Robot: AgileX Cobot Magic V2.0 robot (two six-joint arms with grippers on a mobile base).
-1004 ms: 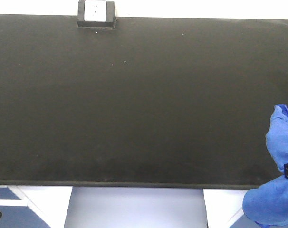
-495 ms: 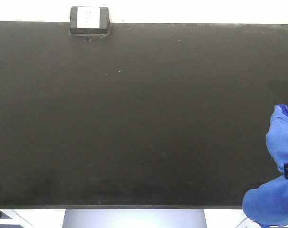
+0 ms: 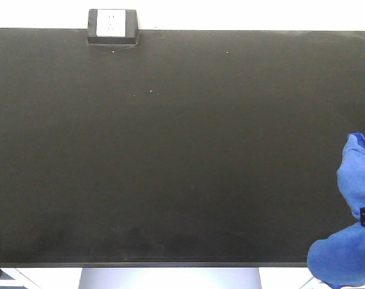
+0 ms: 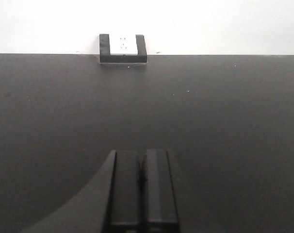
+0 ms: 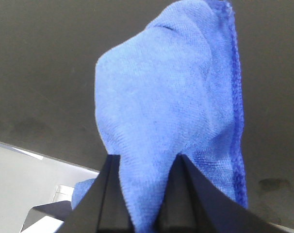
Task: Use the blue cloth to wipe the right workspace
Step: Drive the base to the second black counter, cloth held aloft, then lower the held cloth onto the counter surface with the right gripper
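The blue cloth (image 3: 355,178) hangs bunched at the far right of the front view, over the near right corner of the right workspace (image 3: 170,150), a wide matte black countertop. In the right wrist view my right gripper (image 5: 147,160) is shut on the blue cloth (image 5: 166,102), which fills the gap between the two black fingers and stands up ahead of them. In the front view the right edge cuts off most of that gripper. My left gripper (image 4: 142,153) hovers over the bare black countertop (image 4: 224,111), its two fingers pressed together with nothing between them.
A small black box with a white socket plate (image 3: 112,26) sits at the counter's back edge, left of centre, against a white wall; the left wrist view shows this socket box (image 4: 122,48) straight ahead. A few pale specks (image 3: 150,91) lie on the top. The counter's front edge (image 3: 170,264) runs along the bottom.
A second ago the counter's front edge sat higher in the front view; the view has since shifted so the counter fills more of it. The cloth and right gripper hold the same place.
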